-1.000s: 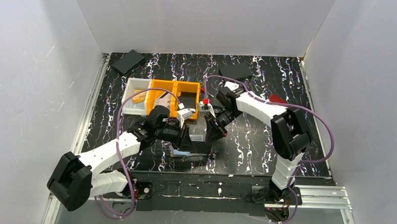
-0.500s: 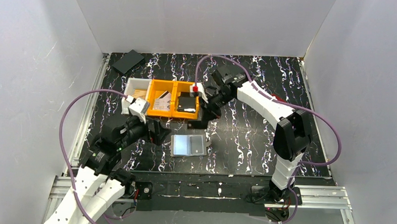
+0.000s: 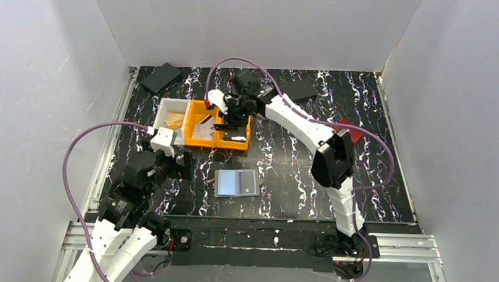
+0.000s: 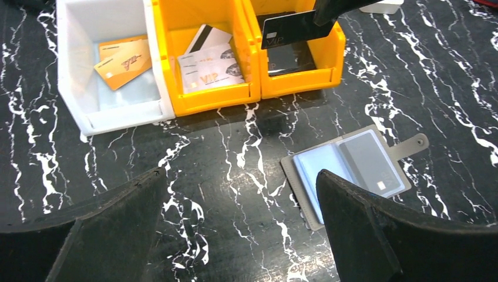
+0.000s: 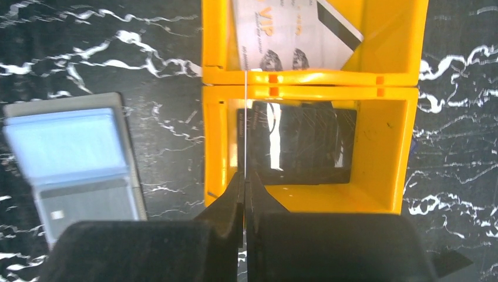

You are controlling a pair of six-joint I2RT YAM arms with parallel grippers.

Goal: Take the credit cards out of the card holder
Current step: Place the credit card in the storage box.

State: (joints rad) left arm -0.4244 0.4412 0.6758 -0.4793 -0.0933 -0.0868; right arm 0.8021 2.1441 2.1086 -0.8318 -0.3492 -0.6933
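Black tabletop (image 3: 296, 175), glossy and veined with white like marble, boxed in by plain white walls. Near its middle, the card holder (image 3: 237, 183), lying open and flat: a small grey-taupe folding wallet with a rounded snap tab on one side, a pale blue clear-plastic sleeve on one half, and a greyish card (image 4: 371, 165) with a small pale chip tucked in the other. Touched by neither arm.

Behind it, three open rectangular plastic bins in a row, walls touching. White bin (image 4: 70, 88) at the left, holding gold-orange cards (image 4: 122, 59). Middle yellow bin (image 4: 205, 101), holding white cards (image 4: 208, 69) printed "VIP", one showing a black magnetic stripe. Right yellow bin (image 4: 300, 81), with a shiny dark card (image 5: 299, 144) lying flat on its floor.

Right gripper (image 5: 245, 176), black, clamped tight on a thin stiff black card (image 4: 293, 29) lettered "VIP", held by one end over the right yellow bin. In the right wrist view, the card reduced to a hairline edge between the pressed-together fingers.

Left gripper (image 4: 241, 175), spread wide and grasping nothing, well above the table at the near left. Two blunt matte black fingers (image 4: 111, 223) framing the holder and bins.

Further right, a red wallet (image 3: 350, 129), partly hidden by the right arm. At the far edge, two flat dark slabs (image 3: 161, 77).
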